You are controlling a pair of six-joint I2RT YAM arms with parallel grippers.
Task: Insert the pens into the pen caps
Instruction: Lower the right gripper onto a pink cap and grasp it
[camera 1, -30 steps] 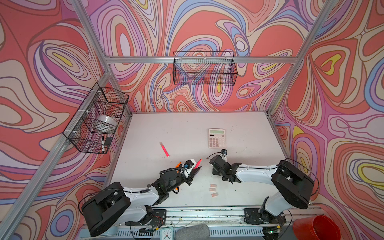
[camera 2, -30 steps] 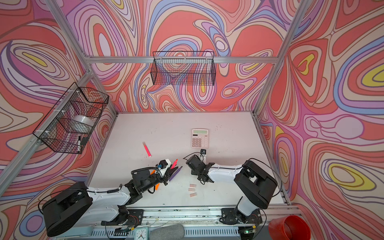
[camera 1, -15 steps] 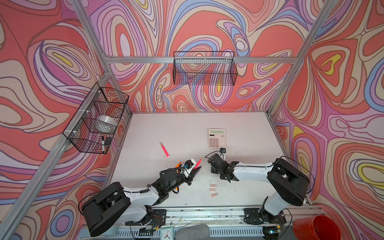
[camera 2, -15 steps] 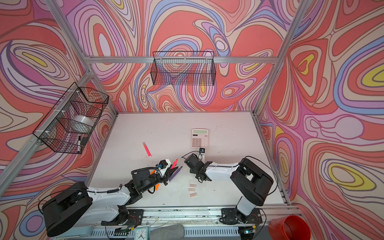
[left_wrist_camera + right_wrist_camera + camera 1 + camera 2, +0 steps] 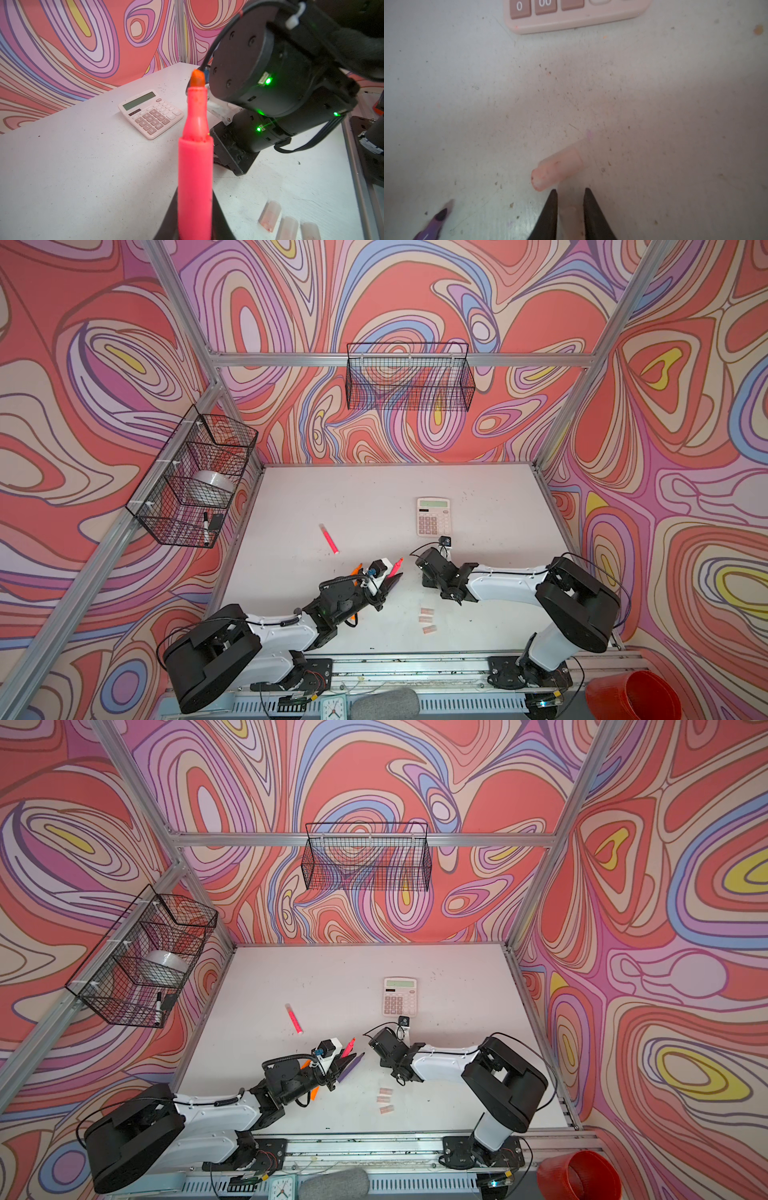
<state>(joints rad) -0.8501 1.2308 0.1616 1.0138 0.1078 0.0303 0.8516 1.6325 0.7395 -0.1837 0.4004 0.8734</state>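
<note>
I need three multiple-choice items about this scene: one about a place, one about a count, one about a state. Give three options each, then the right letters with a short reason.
1. Where on the table does the calculator lie?
A. at the front edge
B. at the left edge
C. farther back than the loose pen caps

2. How many loose pen caps lie in a row?
A. one
B. three
C. six

3. What is the state of the left end effector?
A. shut on a hot pink pen
B. open and empty
C. shut on a cap

Key: 1 C, in both top views it lies behind the caps; 2 B, three show side by side; 3 A, the left wrist view shows the pen gripped, tip bare.
</note>
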